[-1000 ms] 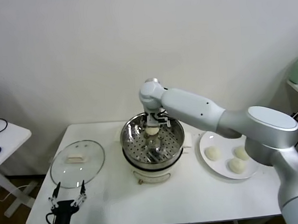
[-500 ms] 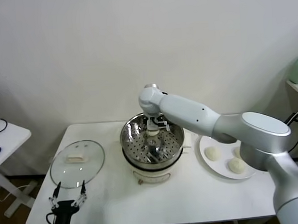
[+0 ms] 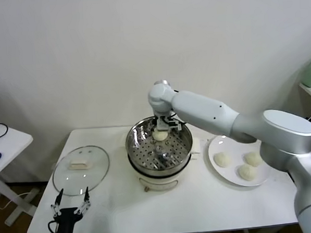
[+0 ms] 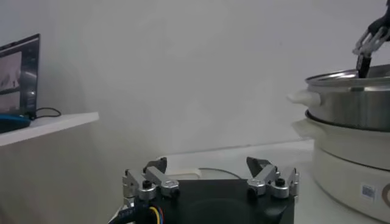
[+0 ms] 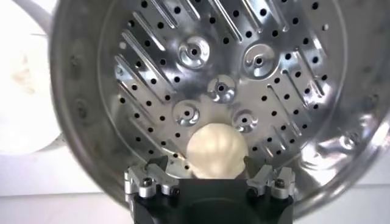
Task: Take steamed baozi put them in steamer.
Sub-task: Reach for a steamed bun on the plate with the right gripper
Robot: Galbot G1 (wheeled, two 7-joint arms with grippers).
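Note:
The steamer [image 3: 137, 134] stands mid-table, its perforated tray showing in the right wrist view [image 5: 152, 73]. My right gripper [image 3: 160, 130] hangs over the back of the tray, fingers spread. One baozi [image 3: 160, 136] lies on the tray between them; in the right wrist view [image 5: 217, 150] a gap shows on one side of it inside the gripper [image 5: 206, 164]. Three more baozi [image 3: 221, 159] [image 3: 246, 171] [image 3: 253, 159] lie on the white plate [image 3: 231, 146] to the right. My left gripper [image 3: 70, 200] is open and idle at the table's front left edge.
A flat glass lid [image 3: 93, 174] with a pale rectangular knob [image 3: 80, 164] lies left of the steamer. The steamer's side also shows in the left wrist view [image 4: 353, 97], beyond my left gripper [image 4: 210, 170]. A small white side table [image 3: 5, 140] stands at far left.
My right wrist dipped toward the back of the steamer, then came up and slightly right. The baozi stays at nearly the same spot on the tray. The left arm has not moved.

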